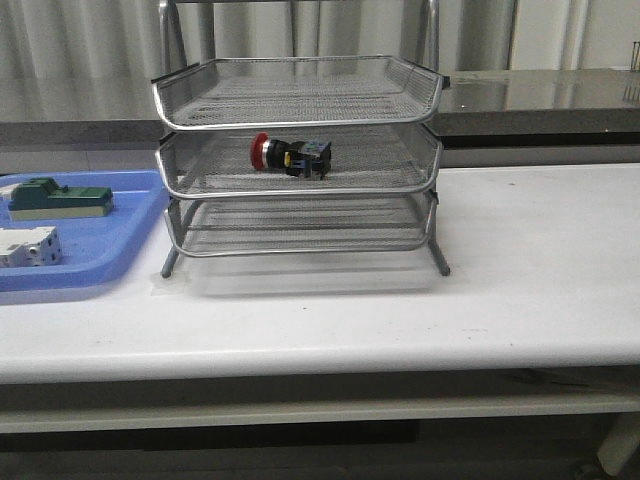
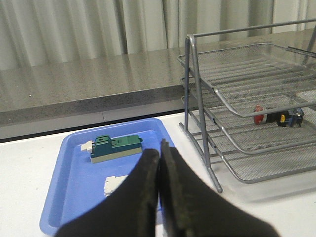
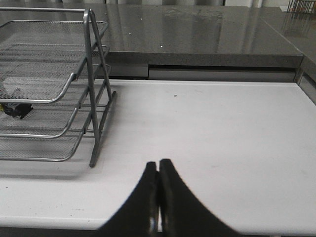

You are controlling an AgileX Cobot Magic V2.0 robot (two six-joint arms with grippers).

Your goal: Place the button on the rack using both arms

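The button, with red head and black body, lies on its side on the middle tier of the silver wire rack at the table's middle. It also shows in the left wrist view, and partly in the right wrist view. The rack shows in both wrist views. My left gripper is shut and empty, above the near edge of the blue tray. My right gripper is shut and empty, over the bare table to the right of the rack. Neither arm shows in the front view.
A flat blue tray lies left of the rack, holding a green block component and a white component. A grey counter runs behind the table. The white table extends to the right of the rack.
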